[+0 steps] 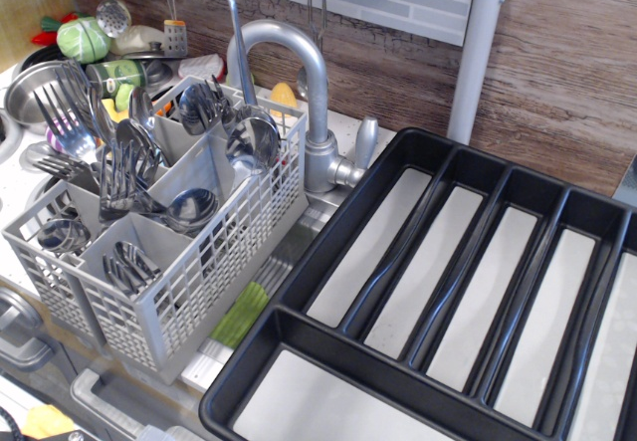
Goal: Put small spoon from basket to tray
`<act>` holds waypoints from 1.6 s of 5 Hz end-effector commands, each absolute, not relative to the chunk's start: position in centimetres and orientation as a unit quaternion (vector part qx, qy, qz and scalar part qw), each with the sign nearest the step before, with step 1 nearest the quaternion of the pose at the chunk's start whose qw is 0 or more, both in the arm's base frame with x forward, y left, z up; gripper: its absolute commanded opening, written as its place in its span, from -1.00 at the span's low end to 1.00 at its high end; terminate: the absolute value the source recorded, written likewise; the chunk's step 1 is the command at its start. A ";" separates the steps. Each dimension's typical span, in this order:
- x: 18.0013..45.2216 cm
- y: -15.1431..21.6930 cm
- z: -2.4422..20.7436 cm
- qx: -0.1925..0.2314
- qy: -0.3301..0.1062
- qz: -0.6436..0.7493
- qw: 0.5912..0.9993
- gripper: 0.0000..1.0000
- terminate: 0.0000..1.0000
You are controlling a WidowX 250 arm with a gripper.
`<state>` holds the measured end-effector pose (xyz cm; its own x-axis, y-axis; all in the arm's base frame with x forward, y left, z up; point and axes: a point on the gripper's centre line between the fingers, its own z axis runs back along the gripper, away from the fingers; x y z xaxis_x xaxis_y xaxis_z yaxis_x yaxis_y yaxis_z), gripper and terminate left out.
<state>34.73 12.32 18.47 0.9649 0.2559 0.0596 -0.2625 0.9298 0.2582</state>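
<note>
Dangling small spoon above basket, end effector unseen.

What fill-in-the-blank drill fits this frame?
The small spoon runs past the picture's ___ edge.
The steel ___ stands between the basket and the tray.
The tray holds ___ cutlery.
Missing words: top; faucet; no.
</note>
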 end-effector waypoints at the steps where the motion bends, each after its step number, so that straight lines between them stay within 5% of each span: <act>1: 36.3 9.4 22.7 0.110 -0.035 0.149 0.982 -1.00 -1.00; 4: 34.7 5.9 16.1 0.062 -0.042 0.109 0.991 -1.00 -1.00; 5: 34.2 5.3 14.5 0.021 -0.051 0.095 0.994 -1.00 -1.00; 8: 33.6 4.2 10.6 -0.016 -0.030 0.082 0.996 -1.00 -1.00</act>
